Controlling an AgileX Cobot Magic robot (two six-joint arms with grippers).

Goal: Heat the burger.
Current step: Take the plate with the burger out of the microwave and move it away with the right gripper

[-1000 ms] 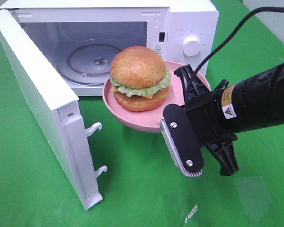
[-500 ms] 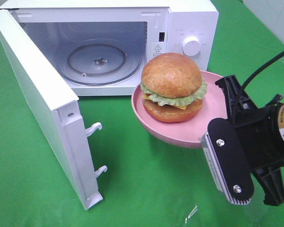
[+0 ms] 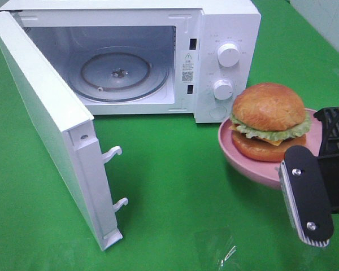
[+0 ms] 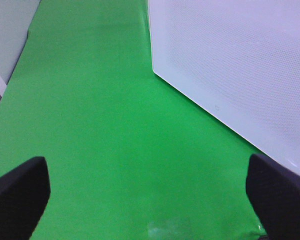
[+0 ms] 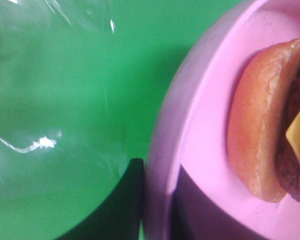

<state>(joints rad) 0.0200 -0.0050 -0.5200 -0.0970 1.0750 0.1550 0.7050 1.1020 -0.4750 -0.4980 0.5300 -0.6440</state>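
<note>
Right wrist view: jaws pinching pink plate [image 5: 162, 150] rim, burger [image 5: 262, 120] aboard; left jaws spread.

Bright, even overhead light across the exterior high view; colours saturated, focus sharp throughout. Soft, faint shadow under the open microwave door [image 3: 53, 127] on the green cloth [image 3: 169, 186]. Glossy highlights on the burger [image 3: 269, 113] bun; small specular glints low on the cloth. Microwave cavity [image 3: 110, 62] dimmer, greyish. Left wrist view: soft focus, evenly lit, dark blurred fingertips [image 4: 17, 197] at the corners, pale glare patch near the lower edge. Right wrist view: heavily blurred at close range, pink plate [image 5: 172, 150] rim smeared, white streaked reflections on the cloth.
</note>
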